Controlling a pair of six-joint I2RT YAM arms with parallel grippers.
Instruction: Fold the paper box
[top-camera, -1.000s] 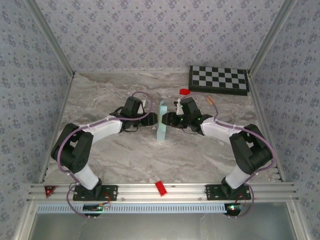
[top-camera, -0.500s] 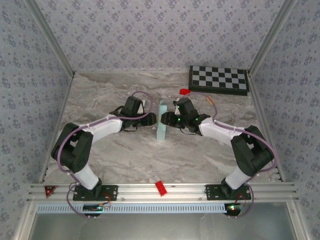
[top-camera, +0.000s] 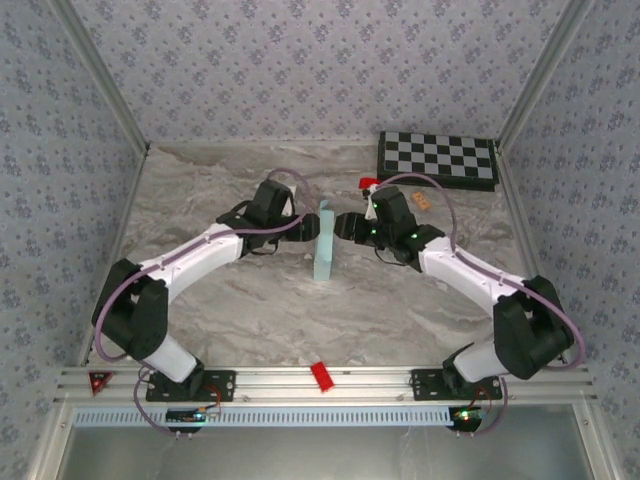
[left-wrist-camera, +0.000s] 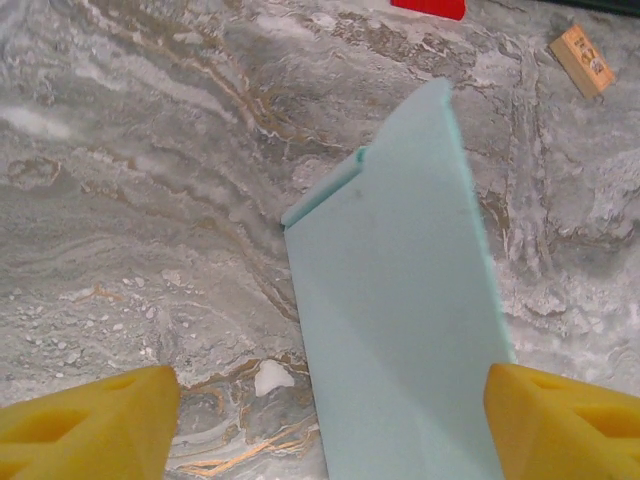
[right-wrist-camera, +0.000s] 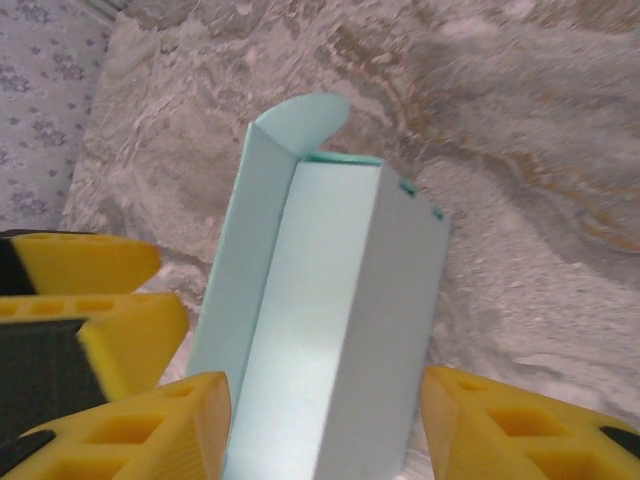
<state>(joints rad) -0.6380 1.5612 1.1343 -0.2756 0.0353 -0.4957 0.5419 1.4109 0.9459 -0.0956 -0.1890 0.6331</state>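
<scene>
Left fingers (left-wrist-camera: 90, 415) and right fingers (right-wrist-camera: 500, 425) have just spread, flanking the box (top-camera: 324, 245); it stands on edge on the desk (top-camera: 200, 290), one end flap (right-wrist-camera: 305, 120) apparently untucked.

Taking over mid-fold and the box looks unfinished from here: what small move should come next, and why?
Probably ease the right gripper forward and press the rounded end flap shut. The paper box stands on edge between it and the left gripper, both with jaws open around it, and that flap at the far end sticks out untucked.
</scene>
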